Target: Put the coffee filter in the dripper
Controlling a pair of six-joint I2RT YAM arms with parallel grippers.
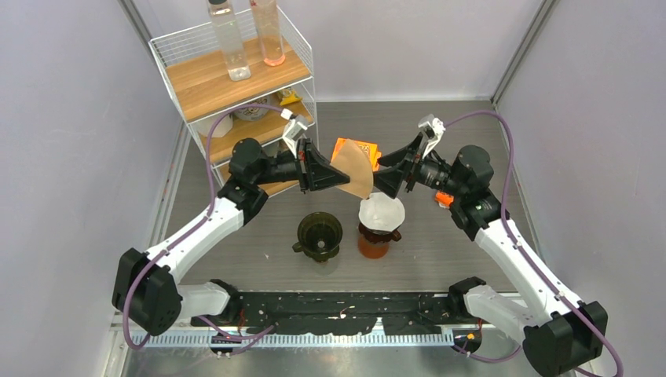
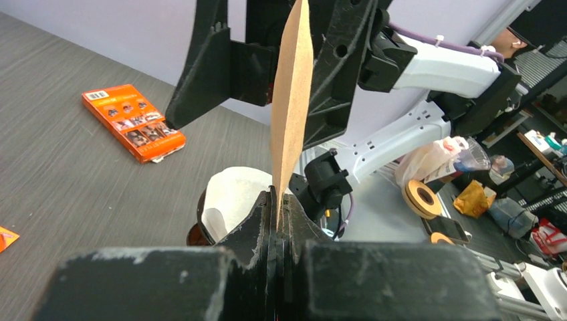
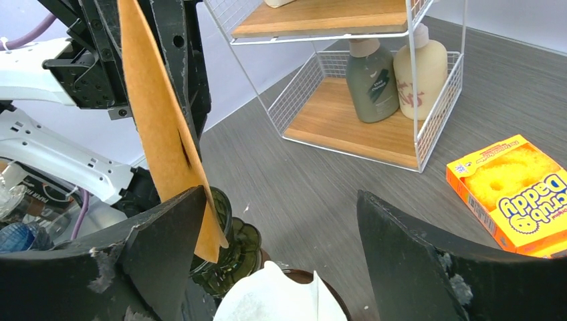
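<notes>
1. My left gripper (image 2: 275, 208): forearm level, reaching inward, clamped tight on the filter's edge.
2. Filter (image 2: 292, 100): tan paper, a flat folded cone, held on edge in mid-air.
3. My right gripper (image 1: 386, 179): jaws spread wide beside the filter, gripping nothing.
4. Dripper (image 1: 320, 234): dark green, glossy funnel, standing on the grey table (image 1: 448, 243) below the filter.

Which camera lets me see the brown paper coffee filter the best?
The top external view: the brown paper coffee filter shows most of its flat fan shape there, pinched by the left gripper. The left wrist view sees it edge-on, a thin strip. The right wrist view cuts off its top.
</notes>
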